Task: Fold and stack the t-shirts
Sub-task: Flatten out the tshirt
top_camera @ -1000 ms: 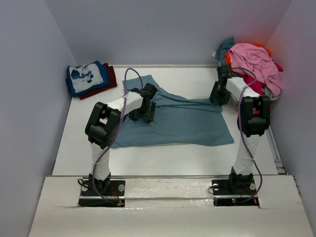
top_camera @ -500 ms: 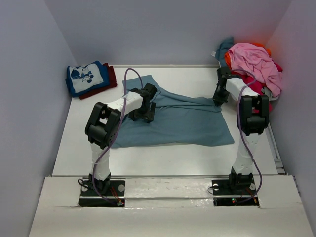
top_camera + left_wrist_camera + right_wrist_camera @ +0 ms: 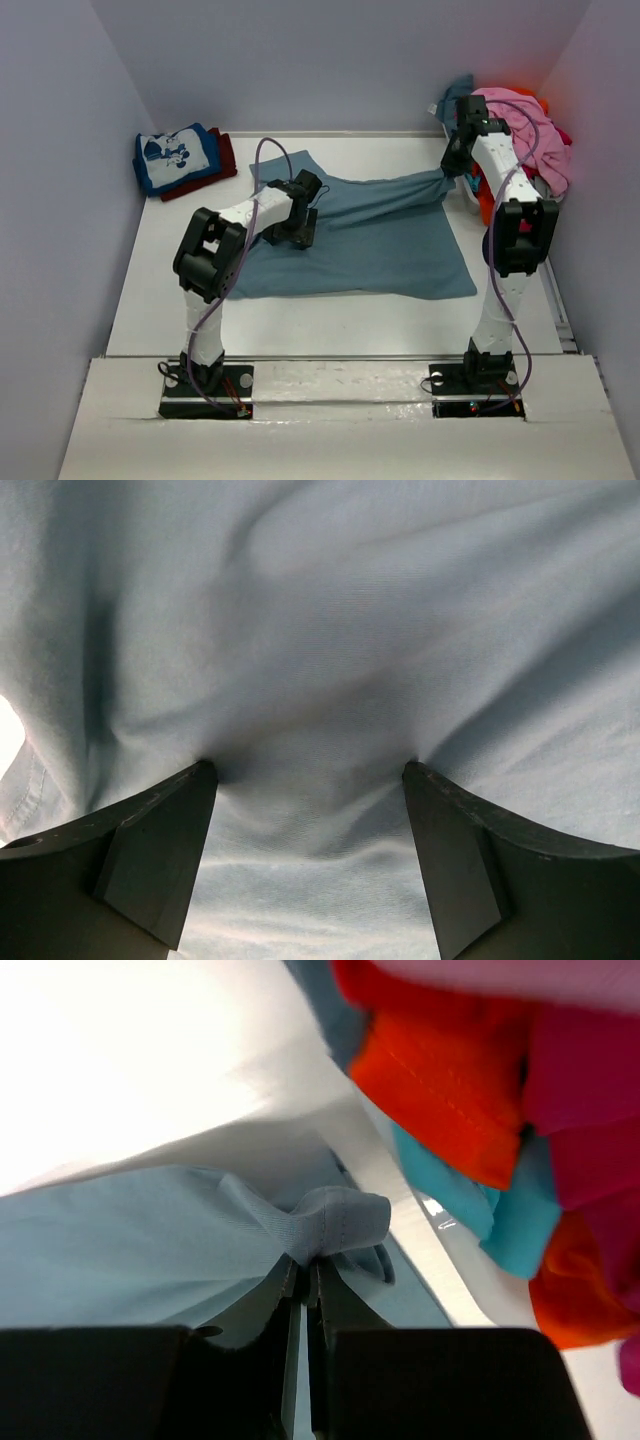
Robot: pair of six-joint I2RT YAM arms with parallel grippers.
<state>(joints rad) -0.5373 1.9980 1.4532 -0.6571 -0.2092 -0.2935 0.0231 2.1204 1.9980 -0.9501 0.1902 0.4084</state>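
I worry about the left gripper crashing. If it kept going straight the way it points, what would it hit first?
The slate-blue shirt: the open left gripper points straight down into it, and its fingertips seem to dent the cloth. The table presumably lies right beneath.

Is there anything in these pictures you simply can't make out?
- Top view: the dark red shirt is mostly hidden under the cartoon-print shirt.
- Top view: the pink shirt hides how many shirts lie beneath.
- Left wrist view: the slate-blue shirt fills the frame, its edges cut off.
- Right wrist view: the orange-red cloth is blurred.
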